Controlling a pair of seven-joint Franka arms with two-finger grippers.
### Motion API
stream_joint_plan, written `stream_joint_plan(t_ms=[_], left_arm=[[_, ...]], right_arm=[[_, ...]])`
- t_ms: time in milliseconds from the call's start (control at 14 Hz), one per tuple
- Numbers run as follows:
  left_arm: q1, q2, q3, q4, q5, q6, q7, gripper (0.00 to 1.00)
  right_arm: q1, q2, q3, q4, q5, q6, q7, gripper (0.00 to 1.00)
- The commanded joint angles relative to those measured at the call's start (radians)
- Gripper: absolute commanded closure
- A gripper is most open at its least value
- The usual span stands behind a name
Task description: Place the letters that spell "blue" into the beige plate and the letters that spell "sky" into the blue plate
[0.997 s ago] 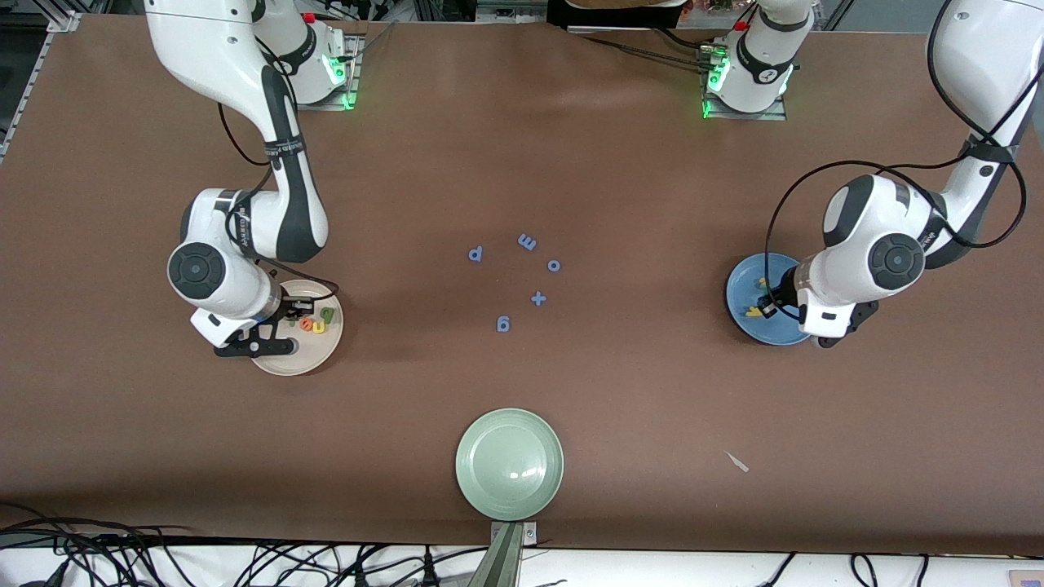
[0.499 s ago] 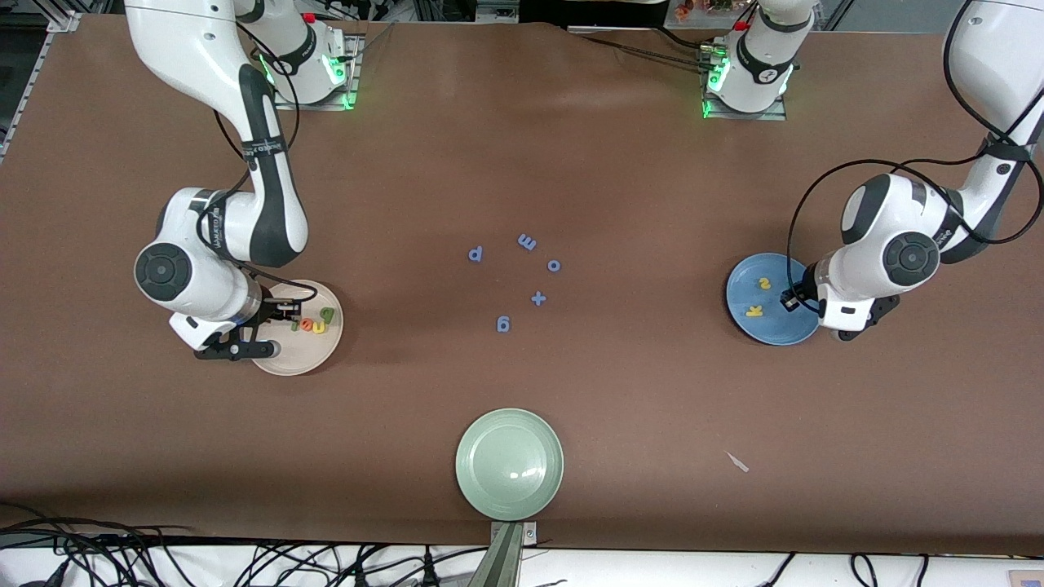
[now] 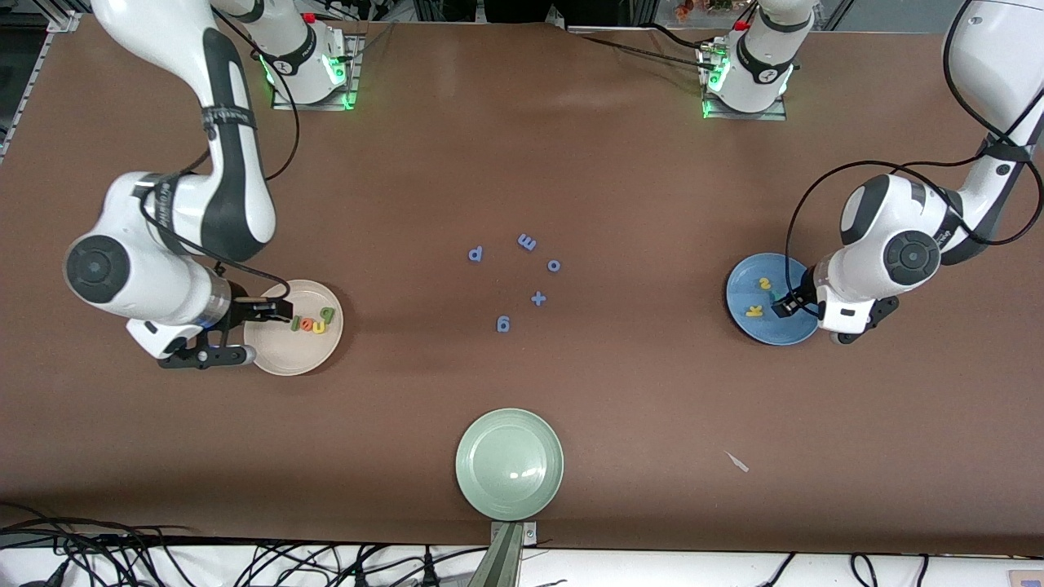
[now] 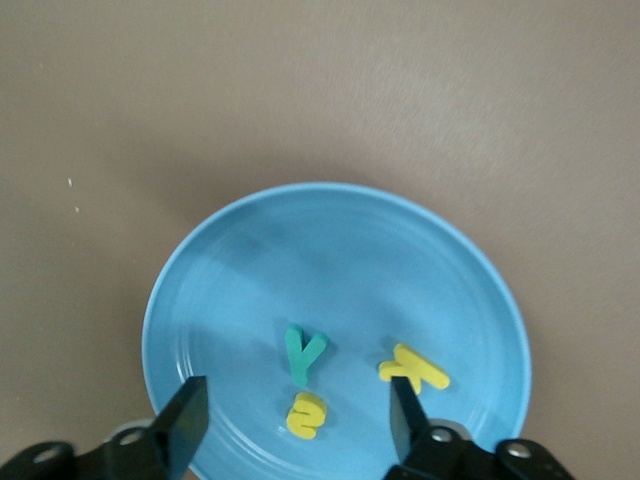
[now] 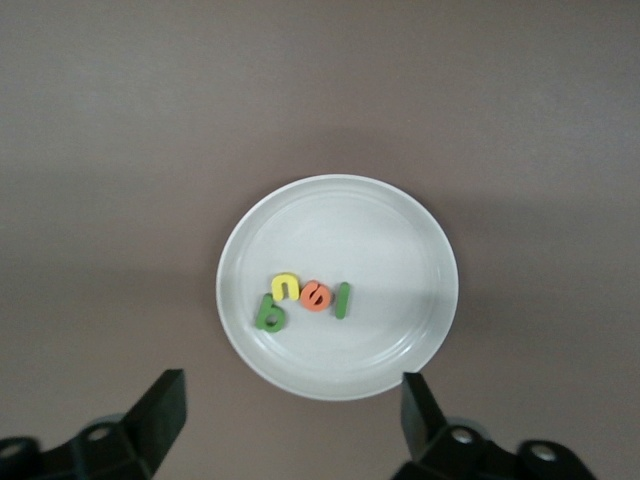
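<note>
The beige plate [image 3: 281,350] [image 5: 380,250] holds the green b [image 5: 269,314], yellow u [image 5: 285,287], orange e [image 5: 316,296] and green l [image 5: 341,299] in a row. My right gripper [image 3: 245,333] [image 5: 290,410] hangs open and empty above that plate's rim, on the side toward the right arm's end of the table. On the blue plate [image 3: 775,330] [image 4: 330,260] lie the teal y [image 4: 303,352], yellow s [image 4: 307,414] [image 3: 764,284] and yellow k [image 4: 413,368] [image 3: 754,311]. My left gripper [image 3: 787,306] [image 4: 296,425] is open just over the blue plate, holding nothing.
A pale green plate [image 3: 510,465] sits near the table edge closest to the front camera. Several blue letters [image 3: 502,324] and a blue plus sign [image 3: 538,298] lie scattered mid-table. A small white scrap [image 3: 738,462] lies nearer the front camera than the blue plate.
Both grippers have opened. The right arm has risen and drawn back from the beige plate toward its end of the table. The left gripper has shifted slightly over the blue plate.
</note>
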Motion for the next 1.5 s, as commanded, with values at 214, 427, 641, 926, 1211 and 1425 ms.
stream_joint_plan(t_ms=[214,427,641,926,1211,1425], left_arm=[[0.024,-0.053,-0.012,0.097,0.009,-0.045,0.001,0.01],[0.023,-0.058,-0.013,0.192,0.009,-0.143,0.002,0.00],[0.015,-0.092,-0.015,0.277,0.008,-0.220,0.004,0.00],[-0.061,-0.114,0.065,0.361,-0.076,-0.317,0.102,0.00],[-0.345,-0.269,0.442,0.360,-0.389,-0.338,0.390,0.00],[-0.437,-0.340,0.547,0.357,-0.445,-0.410,0.531,0.00]], right_arm=[[-0.007,-0.067,-0.045,0.171,-0.149,-0.190,-0.026,0.00],[-0.003,-0.073,-0.050,0.223,-0.157,-0.322,-0.014,0.00],[-0.034,-0.151,0.014,0.247,-0.166,-0.348,0.007,0.00],[-0.329,-0.304,0.313,0.143,-0.175,-0.351,0.070,0.00],[-0.581,-0.439,0.620,0.026,-0.324,-0.328,0.078,0.00],[-0.582,-0.458,0.624,0.032,-0.329,-0.347,0.078,0.00]])
